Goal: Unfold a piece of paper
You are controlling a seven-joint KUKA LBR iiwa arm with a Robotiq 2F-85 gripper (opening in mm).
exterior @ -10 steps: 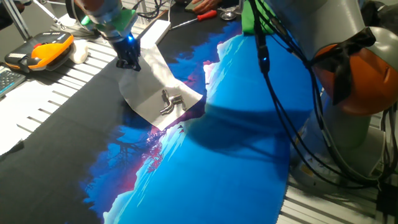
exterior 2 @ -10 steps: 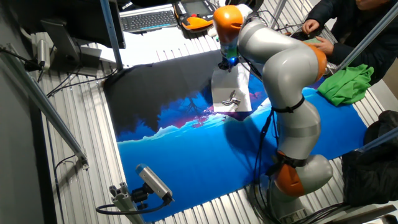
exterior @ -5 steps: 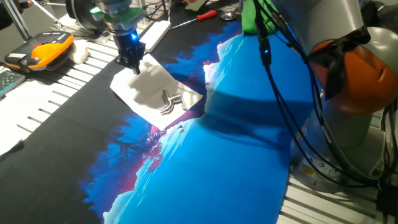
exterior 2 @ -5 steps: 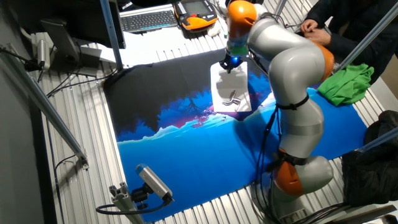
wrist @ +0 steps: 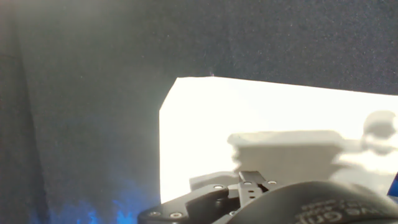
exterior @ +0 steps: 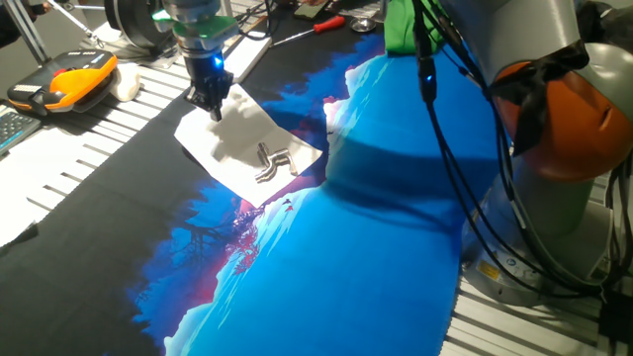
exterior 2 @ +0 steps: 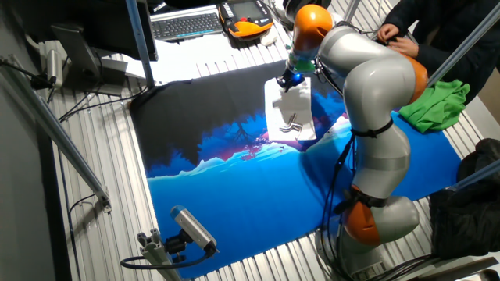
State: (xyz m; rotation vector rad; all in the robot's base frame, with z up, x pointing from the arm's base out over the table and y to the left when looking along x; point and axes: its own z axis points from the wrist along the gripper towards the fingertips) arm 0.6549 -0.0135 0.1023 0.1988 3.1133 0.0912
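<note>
In one fixed view, the piece of paper point(exterior: 247, 148) lies spread flat on the dark part of a printed mat point(exterior: 346, 247), a plain white sheet set cornerwise, with its near corner reaching the pink and blue print. A small grey metal tap point(exterior: 270, 163) rests on its lower half. The gripper point(exterior: 211, 102) points straight down at the sheet's far corner, a blue light glowing on its body; the fingertips are well above the paper, and I cannot tell from here whether they are apart or together. An orange and black handheld unit point(exterior: 69, 79) lies on the slatted table point(exterior: 59, 163) to the left, and a green cloth point(exterior: 410, 25) shows at the top.

In the other fixed view, the paper point(exterior 2: 291, 117) sits near the far middle of the mat point(exterior 2: 250, 195), the tap point(exterior 2: 291, 123) on it. The arm point(exterior 2: 367, 94) rises from its base at the mat's right and bends over, bringing the gripper point(exterior 2: 287, 81) down above the sheet's far edge. A keyboard point(exterior 2: 187, 23) lies beyond, and a person's hand point(exterior 2: 388, 33) is at the upper right.

In the hand view, the paper point(wrist: 205, 137) is a bright, overexposed white patch on dark mat point(wrist: 93, 93), its left corner cut at a slant. The gripper's body fills the bottom edge; the fingers are dark grey shapes, and their spacing cannot be made out.
</note>
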